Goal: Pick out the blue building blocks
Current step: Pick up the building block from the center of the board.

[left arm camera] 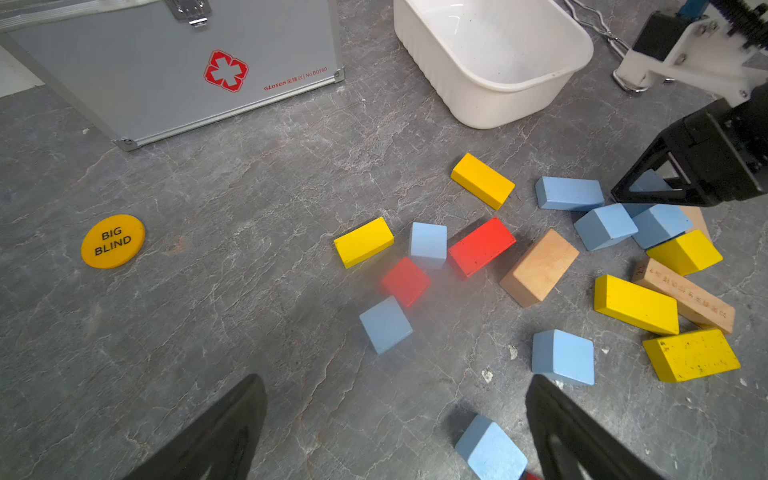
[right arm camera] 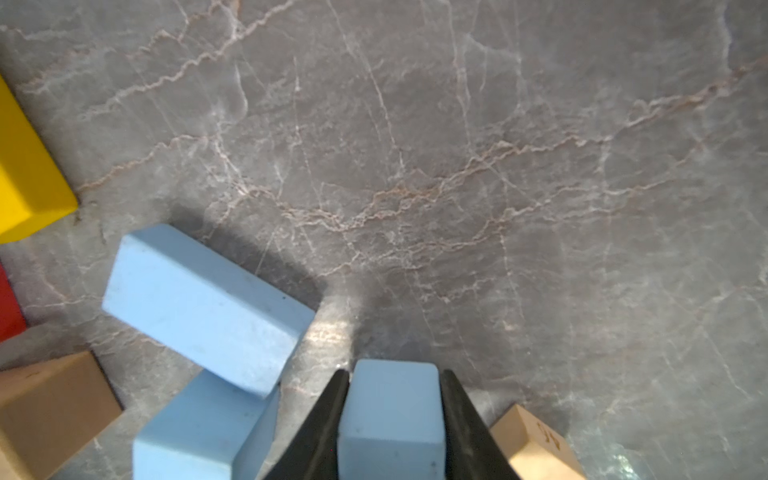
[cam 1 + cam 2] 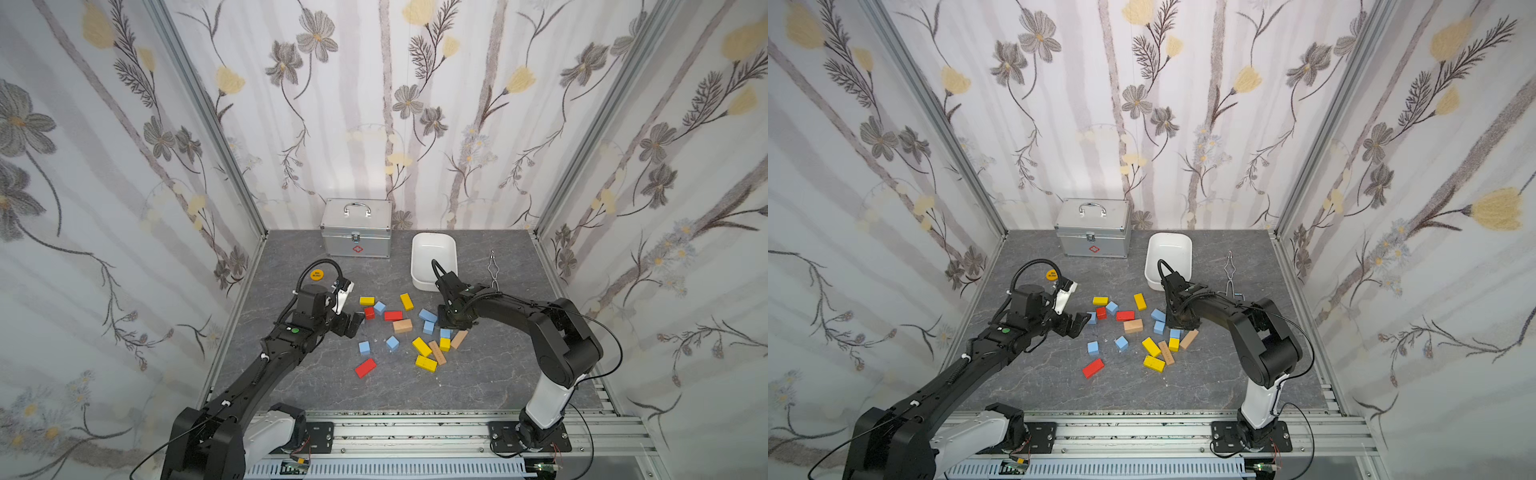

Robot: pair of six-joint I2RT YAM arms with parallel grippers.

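The right hand [image 2: 393,374] has both fingers pressed flat against opposite sides of one blue cube [image 2: 390,419]. This narrow pinch suits the cube's parallel faces. I cannot tell whether the cube has left the counter [image 2: 457,166]. The hand reaches in from above, probably because its neighbours crowd close. A long blue brick [image 2: 208,307] lies just beside one finger and touches a second blue cube [image 2: 199,432]. A tan block [image 2: 536,444] sits just beside the other finger, so a sideways approach would likely shove them. The rest of the blue building blocks [image 3: 392,343] lie loose between the two hands, mixed with red blocks [image 3: 365,368] and yellow blocks [image 3: 426,363], so each one has to be singled out. The left hand [image 1: 395,378] is spread as wide as it goes and holds nothing. In the left wrist view a loose blue cube [image 1: 490,453] shows between its fingers, nearer one of them, and it looks poised to take the blocks on its own side. The white tub [image 3: 434,249] stands empty just beyond the right hand, clear of the scatter. I judge it to be where the blue pieces are meant to go, which would make for a short carry. A closed first-aid case [image 3: 357,232] stands beyond the left hand, well apart from the blocks.
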